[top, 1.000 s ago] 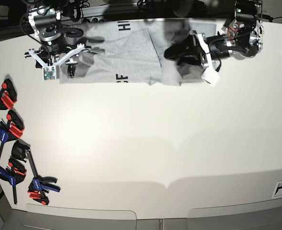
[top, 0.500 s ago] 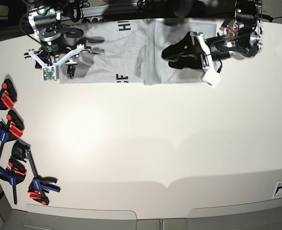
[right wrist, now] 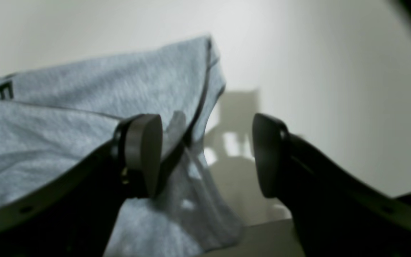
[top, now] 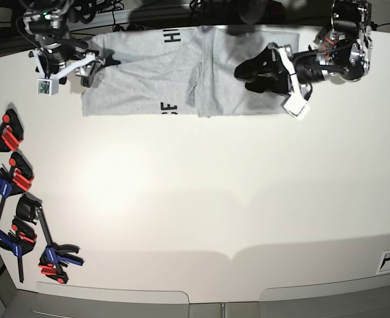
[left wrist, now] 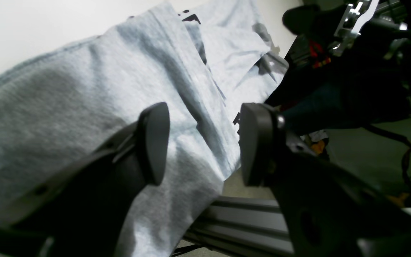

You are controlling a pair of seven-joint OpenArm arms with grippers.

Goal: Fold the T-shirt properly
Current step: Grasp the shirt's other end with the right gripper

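The light grey T-shirt [top: 155, 73] lies flat along the table's back edge, folded into a wide band, with dark lettering [top: 172, 37] showing. My left gripper [top: 246, 77] hovers open over the shirt's right part. In the left wrist view its fingers [left wrist: 153, 142] stand apart above the T-shirt [left wrist: 66, 89] with nothing between them. My right gripper [top: 97, 69] is open at the shirt's left end. In the right wrist view the T-shirt [right wrist: 84, 92] ends between its fingers [right wrist: 145, 153], and bare table shows in the gap.
Several blue and red clamps [top: 12, 182] lie along the table's left edge. The white table [top: 215, 199] stretches toward the front. An aluminium rail [left wrist: 227, 221] runs just behind the shirt at the table's back edge.
The right arm has drawn back and to the left, and its jaws have spread wider. The left gripper has shifted slightly right. The shirt's folded flap now lies flat.
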